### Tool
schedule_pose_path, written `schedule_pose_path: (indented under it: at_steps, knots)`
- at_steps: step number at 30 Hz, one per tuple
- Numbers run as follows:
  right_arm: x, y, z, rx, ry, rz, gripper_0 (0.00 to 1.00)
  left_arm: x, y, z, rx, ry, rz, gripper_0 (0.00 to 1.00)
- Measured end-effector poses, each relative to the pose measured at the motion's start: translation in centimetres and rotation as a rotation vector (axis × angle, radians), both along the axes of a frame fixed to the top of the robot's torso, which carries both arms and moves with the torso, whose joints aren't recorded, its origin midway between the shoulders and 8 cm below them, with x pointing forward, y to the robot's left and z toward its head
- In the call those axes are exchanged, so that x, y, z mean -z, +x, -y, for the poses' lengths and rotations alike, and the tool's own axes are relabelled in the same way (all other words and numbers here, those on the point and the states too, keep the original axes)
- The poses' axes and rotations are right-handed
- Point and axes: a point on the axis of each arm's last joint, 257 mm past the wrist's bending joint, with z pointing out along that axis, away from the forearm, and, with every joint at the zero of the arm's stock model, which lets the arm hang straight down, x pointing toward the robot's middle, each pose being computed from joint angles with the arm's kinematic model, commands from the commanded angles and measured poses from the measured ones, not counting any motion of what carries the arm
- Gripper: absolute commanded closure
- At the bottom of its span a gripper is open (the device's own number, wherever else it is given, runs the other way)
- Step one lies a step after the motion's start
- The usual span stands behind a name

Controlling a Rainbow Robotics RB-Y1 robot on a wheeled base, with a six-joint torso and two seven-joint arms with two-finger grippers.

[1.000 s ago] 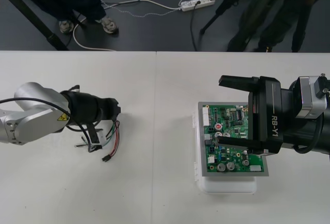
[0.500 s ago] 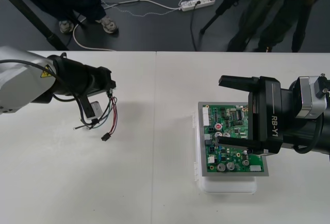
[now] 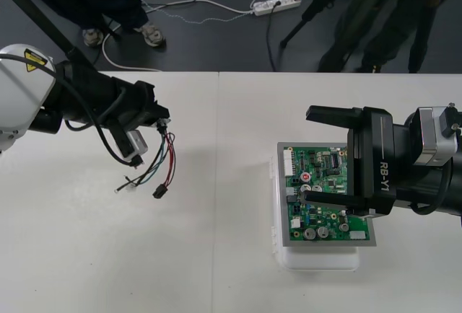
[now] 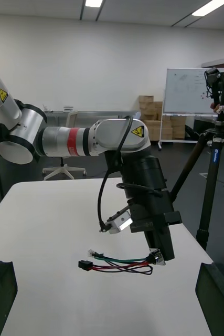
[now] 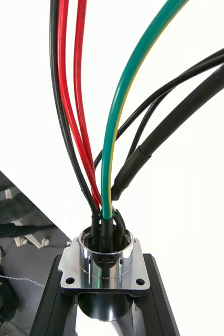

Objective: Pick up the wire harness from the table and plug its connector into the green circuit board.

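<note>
- Front view: left gripper (image 3: pixel 160 122) is pinched on the socket end of the harness (image 3: pixel 164 163). Its wires trail down to the small black plug (image 3: pixel 157 192), over the left half of the table (image 3: pixel 216 277) and well apart from the green circuit board (image 3: pixel 323 201). Right gripper (image 3: pixel 326 156) is spread wide over the board.
- Right wrist view: wires droop in a slack loop. Judged light and limp; the plug will likely swing.
- Left wrist view: black fingers (image 5: pixel 51 304) clamp the shiny round metal socket (image 5: pixel 104 260) under its square flange. It looks rigid and smooth, so it could slip. Red, black and green wires are thin and soft. For insertion, a hold near the plug seems better.
</note>
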Motion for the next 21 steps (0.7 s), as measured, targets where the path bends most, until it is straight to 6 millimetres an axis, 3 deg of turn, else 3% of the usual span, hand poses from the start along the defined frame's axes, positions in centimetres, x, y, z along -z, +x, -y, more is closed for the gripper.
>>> schedule_pose_path:
  at_steps: [7,16,21]
  knots:
    - [0.0,0.0,0.0,0.0,0.0,0.0,0.0,-1.8,-1.9,2.3,-0.02,-0.153,-0.134,1.0]
    - [0.0,0.0,0.0,0.0,0.0,-0.001,0.0,-4.9,-2.9,4.8,-0.251,-0.454,-0.471,1.0]
    - [0.0,0.0,0.0,0.0,0.0,-0.001,0.0,-5.6,-3.8,6.2,-0.233,-0.528,-0.526,1.0]
